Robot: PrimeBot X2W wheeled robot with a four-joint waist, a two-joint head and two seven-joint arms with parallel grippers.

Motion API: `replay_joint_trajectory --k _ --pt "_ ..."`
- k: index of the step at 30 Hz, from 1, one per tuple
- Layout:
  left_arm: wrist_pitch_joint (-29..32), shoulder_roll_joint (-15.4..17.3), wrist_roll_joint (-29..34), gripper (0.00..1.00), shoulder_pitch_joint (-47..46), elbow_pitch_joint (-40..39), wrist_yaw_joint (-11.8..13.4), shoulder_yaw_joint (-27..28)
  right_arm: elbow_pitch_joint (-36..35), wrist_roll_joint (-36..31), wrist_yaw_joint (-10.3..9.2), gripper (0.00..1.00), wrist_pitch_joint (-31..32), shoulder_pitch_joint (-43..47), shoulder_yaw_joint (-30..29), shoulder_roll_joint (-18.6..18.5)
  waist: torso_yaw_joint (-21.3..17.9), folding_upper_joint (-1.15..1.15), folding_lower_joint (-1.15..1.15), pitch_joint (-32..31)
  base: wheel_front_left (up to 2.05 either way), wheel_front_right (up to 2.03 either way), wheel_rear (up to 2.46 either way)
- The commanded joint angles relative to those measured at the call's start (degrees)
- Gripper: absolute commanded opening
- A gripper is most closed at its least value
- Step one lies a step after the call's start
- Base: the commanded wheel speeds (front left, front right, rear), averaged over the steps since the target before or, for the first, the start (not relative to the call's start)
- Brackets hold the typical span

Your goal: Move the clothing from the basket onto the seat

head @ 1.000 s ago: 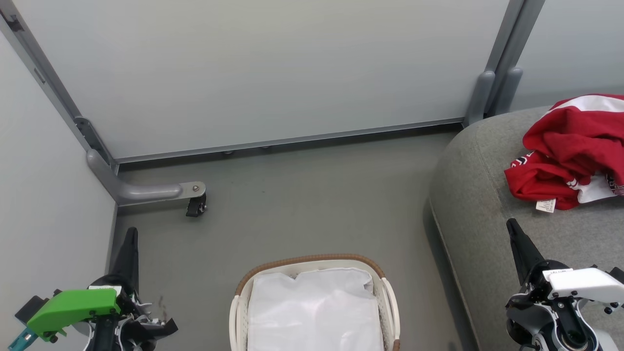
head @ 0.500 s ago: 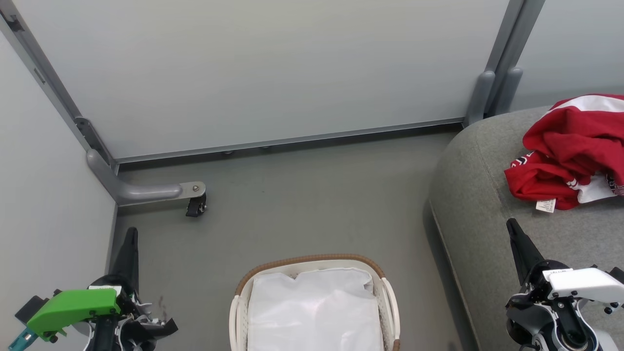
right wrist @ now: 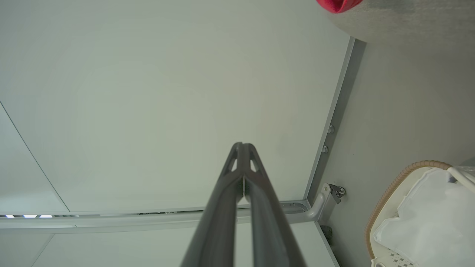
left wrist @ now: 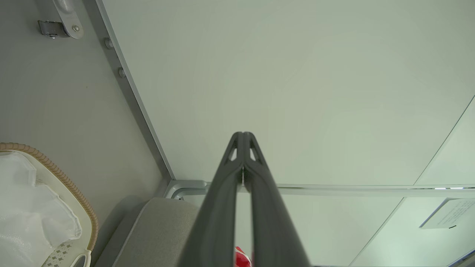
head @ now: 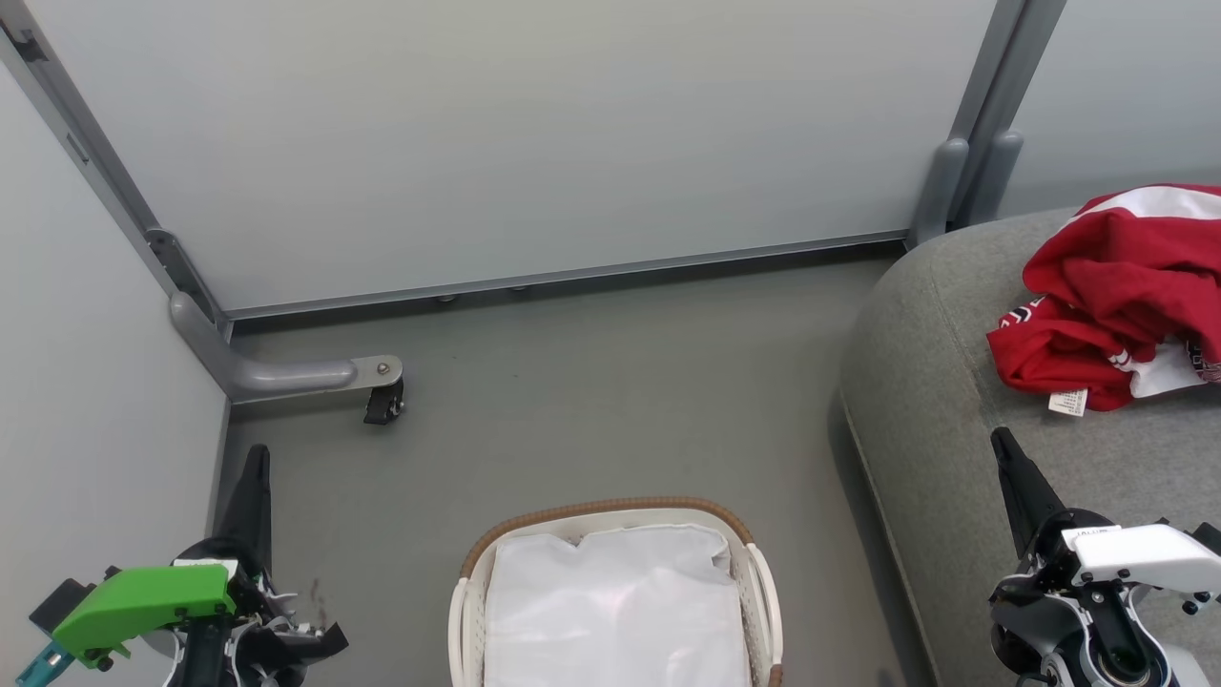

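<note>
The red clothing with white trim and a white tag lies crumpled on the grey seat at the right; slivers of red clothing show in both wrist views. The white basket with a brown rim stands on the floor at bottom centre, holding just its white liner. My left gripper is at the lower left, shut and empty, fingertips together in its wrist view. My right gripper is at the lower right over the seat's front, also shut and empty.
Pale partition walls close off the back and left. A grey bracket foot with a black caster sticks out over the floor at the left. Grey open floor lies between basket and wall. The basket edges into both wrist views.
</note>
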Motion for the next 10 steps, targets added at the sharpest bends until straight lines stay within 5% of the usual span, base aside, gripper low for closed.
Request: replay_joint_trajectory --k 1,10 --pt "0.25 0.31 -0.20 0.00 -0.56 -0.10 -0.36 0.12 -0.20 0.20 -0.02 0.00 0.06 -0.42 -0.12 -0.36 0.00 0.00 0.00 0.00 0.00 0.00 0.00" --pt "0.25 0.31 -0.20 0.00 -0.56 -0.10 -0.36 0.12 -0.20 0.20 -0.02 0.00 0.06 -0.43 -0.12 -0.36 0.00 0.00 0.00 0.00 0.00 0.00 0.00"
